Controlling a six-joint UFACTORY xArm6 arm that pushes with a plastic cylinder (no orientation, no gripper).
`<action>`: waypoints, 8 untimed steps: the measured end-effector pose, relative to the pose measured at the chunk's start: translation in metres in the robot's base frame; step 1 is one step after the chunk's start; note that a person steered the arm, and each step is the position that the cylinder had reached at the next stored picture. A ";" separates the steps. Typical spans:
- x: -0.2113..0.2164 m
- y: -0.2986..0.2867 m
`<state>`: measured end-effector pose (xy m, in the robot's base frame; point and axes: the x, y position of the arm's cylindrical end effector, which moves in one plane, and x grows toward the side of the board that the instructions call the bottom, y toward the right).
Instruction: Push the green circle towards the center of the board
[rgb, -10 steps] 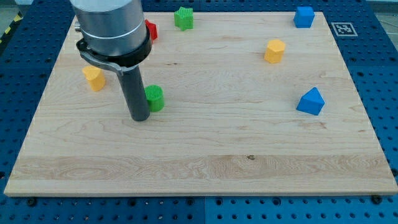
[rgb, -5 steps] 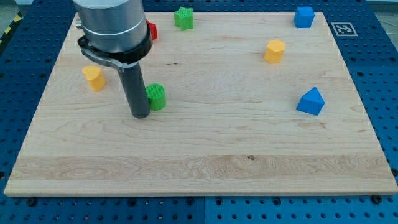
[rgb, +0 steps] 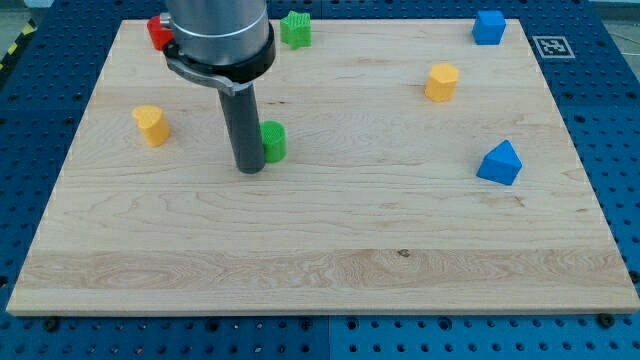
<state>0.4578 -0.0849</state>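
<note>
The arm comes down from the upper left of the frame as a wide grey cylinder with a dark collar, narrowing to the straight dark rod, which stands upright on the wooden worktop (rgb: 330, 260). There is no claw on this rig, so nothing is open or closed; the rod simply ends in my tip (rgb: 250, 170), resting on the worktop left of the middle of the frame.

The green circle (rgb: 272, 141) sits right against the rod's right side, touching it or very nearly so, a little above the level of my tip. It lies left of the board's centre, in the upper half.

A yellow block (rgb: 151, 125) stands well to the left of the rod. A red block (rgb: 158, 31) shows at the upper left, partly hidden by the arm's body. A green star-like block (rgb: 295, 28) sits at the top edge, just right of the arm. A yellow hexagon-like block (rgb: 441, 81) lies upper right, a blue cube (rgb: 488, 26) in the top right corner, and a blue triangular block (rgb: 500, 162) at the right.
</note>
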 end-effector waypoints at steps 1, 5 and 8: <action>-0.010 0.000; -0.029 0.015; -0.042 0.029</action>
